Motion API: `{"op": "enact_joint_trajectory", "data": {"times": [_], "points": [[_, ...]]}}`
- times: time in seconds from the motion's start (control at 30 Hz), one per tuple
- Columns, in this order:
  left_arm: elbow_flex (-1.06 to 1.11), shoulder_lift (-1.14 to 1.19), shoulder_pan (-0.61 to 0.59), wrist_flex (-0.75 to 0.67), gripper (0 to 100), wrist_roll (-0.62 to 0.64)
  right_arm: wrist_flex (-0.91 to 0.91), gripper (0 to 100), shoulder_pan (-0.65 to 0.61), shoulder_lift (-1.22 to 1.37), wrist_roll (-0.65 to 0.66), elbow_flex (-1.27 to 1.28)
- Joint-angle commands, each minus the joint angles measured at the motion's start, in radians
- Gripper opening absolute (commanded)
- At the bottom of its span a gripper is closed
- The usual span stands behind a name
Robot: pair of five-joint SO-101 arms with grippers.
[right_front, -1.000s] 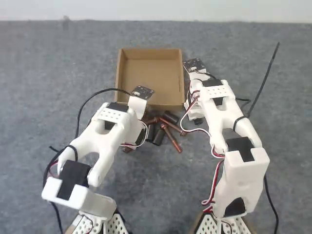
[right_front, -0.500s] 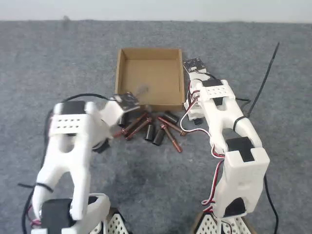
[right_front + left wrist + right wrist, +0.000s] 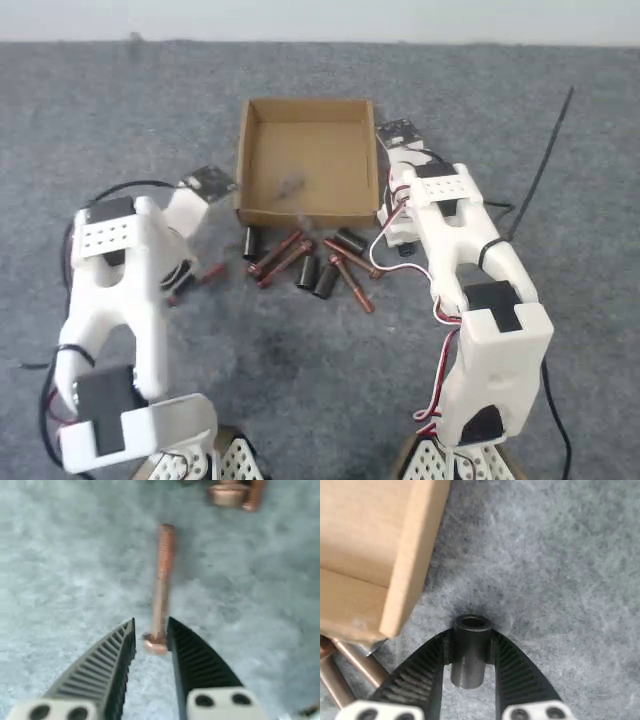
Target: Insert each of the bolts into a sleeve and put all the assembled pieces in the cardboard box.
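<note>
A: From above, we see the cardboard box (image 3: 243, 170) just beyond a pile (image 3: 312, 265) of bolts and sleeves. One bolt (image 3: 209, 271) sits well left of it.

B: On the left wrist, our left gripper (image 3: 150, 626) hovers over that bolt's head, fingers opening. It's stiff, light, probably slick; we'd rather hold the shank. Copper, threaded.

A: On the right wrist, our right gripper (image 3: 470, 634) clamps a sleeve (image 3: 469, 670) beside the box corner. It's rigid, black, hollow.

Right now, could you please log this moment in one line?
left hand: opening above bolt | right hand: shut on sleeve beside cardboard box | other bolts, sleeves loose
</note>
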Motion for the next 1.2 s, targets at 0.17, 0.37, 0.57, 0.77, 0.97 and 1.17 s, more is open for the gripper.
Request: {"op": "enact_joint_trajectory", "data": {"times": [0.17, 0.37, 0.57, 0.77, 0.97, 1.17], "points": [[-0.154, -0.006, -0.018, 0.044, 10, 0.224, -0.015, 0.7, 0.019, -0.01, -0.006, -0.055], [-0.196, -0.006, 0.003, 0.153, 1, 0.422, -0.015, 0.7, 0.019, -0.01, -0.005, -0.055], [-0.016, -0.123, 0.009, 0.061, 1, 0.43, -0.015, 0.7, 0.019, -0.01, -0.005, -0.055], [0.278, -0.425, 0.091, -0.051, 1, 0.485, -0.015, 0.7, 0.019, -0.008, -0.005, -0.057], [0.381, -0.425, 0.118, -0.052, 1, 0.634, -0.015, 0.7, 0.019, -0.008, -0.005, -0.057], [0.39, -0.244, 0.109, -0.109, 1, 0.647, -0.015, 0.7, 0.019, -0.008, -0.005, -0.055]]}}
